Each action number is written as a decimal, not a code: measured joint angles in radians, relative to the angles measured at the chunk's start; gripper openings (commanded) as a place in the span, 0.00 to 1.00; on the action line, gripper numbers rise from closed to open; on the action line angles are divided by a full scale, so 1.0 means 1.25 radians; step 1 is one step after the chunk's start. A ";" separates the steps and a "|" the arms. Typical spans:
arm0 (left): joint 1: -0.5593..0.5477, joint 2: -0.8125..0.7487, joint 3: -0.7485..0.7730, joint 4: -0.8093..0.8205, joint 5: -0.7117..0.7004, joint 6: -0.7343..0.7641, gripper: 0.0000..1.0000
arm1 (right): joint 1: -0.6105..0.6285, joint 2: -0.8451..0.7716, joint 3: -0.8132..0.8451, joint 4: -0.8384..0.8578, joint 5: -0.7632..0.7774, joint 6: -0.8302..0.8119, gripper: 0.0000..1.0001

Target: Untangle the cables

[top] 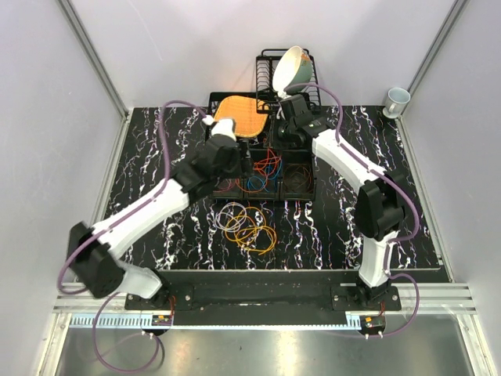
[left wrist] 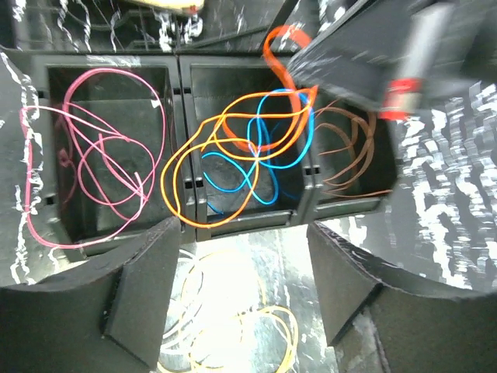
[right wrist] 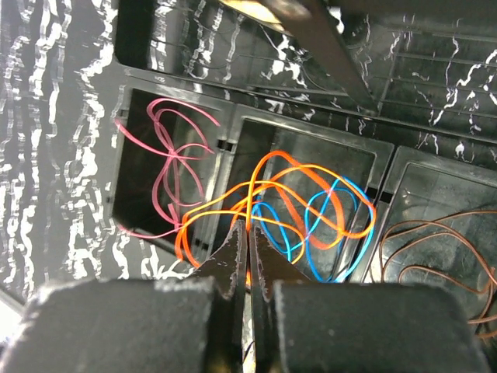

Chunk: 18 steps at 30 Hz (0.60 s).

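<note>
A black three-part tray [top: 300, 193] holds cables: pink ones [left wrist: 93, 155] on the left, an orange cable [left wrist: 210, 148] tangled with a blue one [left wrist: 241, 179] in the middle, brown ones [left wrist: 349, 155] on the right. My right gripper [right wrist: 248, 224] is shut on a strand of the orange cable [right wrist: 268, 186] just above the middle compartment; it also shows in the top view [top: 275, 149]. My left gripper [left wrist: 242, 233] is open and empty, hovering at the tray's near edge [top: 239, 166]. A pile of yellow, orange and white loops [top: 249, 223] lies on the table in front of the tray.
A black dish rack [top: 266, 59] with a tilted bowl [top: 291, 66] stands at the back. An orange woven board [top: 239, 116] lies behind the tray. A cup [top: 397, 99] sits at the back right corner. Walls close in left and right.
</note>
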 measured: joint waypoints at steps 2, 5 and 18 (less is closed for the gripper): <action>0.000 -0.061 -0.027 0.000 -0.001 0.000 0.72 | 0.000 0.014 -0.015 0.013 0.002 0.003 0.00; 0.000 -0.140 -0.065 -0.005 -0.002 -0.002 0.72 | 0.000 0.033 -0.033 0.025 0.001 0.009 0.00; 0.000 -0.322 -0.202 -0.081 -0.004 -0.022 0.73 | 0.007 0.049 -0.053 0.081 0.014 0.015 0.00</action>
